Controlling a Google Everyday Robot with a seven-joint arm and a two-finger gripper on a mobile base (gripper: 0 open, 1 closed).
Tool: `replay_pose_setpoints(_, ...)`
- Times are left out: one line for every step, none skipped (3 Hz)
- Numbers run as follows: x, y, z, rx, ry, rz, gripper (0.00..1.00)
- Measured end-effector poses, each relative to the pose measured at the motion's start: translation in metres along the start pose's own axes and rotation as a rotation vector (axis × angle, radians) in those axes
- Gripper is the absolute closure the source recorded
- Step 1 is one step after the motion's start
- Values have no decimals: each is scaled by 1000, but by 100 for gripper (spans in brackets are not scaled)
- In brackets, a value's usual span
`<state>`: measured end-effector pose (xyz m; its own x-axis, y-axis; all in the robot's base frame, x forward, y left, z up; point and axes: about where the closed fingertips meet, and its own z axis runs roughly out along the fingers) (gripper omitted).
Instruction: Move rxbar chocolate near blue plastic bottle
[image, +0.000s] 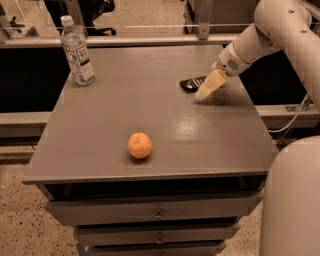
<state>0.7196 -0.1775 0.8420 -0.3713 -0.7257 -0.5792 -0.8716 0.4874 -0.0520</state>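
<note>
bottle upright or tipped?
Upright: the blue plastic bottle stands on its base at the back-left corner of the table, white cap on top. The gripper is far off, at the rxbar chocolate on the right.

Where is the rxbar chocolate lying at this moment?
In the camera view, the rxbar chocolate lies toward the far right of the table, just beside the gripper, and far from the blue plastic bottle at the far left corner.
</note>
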Motion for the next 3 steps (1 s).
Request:
replay_pose_setpoints(-3,-2,3,0,-3,-7,41)
replay_pose_setpoints(-5,-1,0,-1,-11,-13,64)
replay_pose_setpoints(-9,6,-6,-3,-22,-33,88)
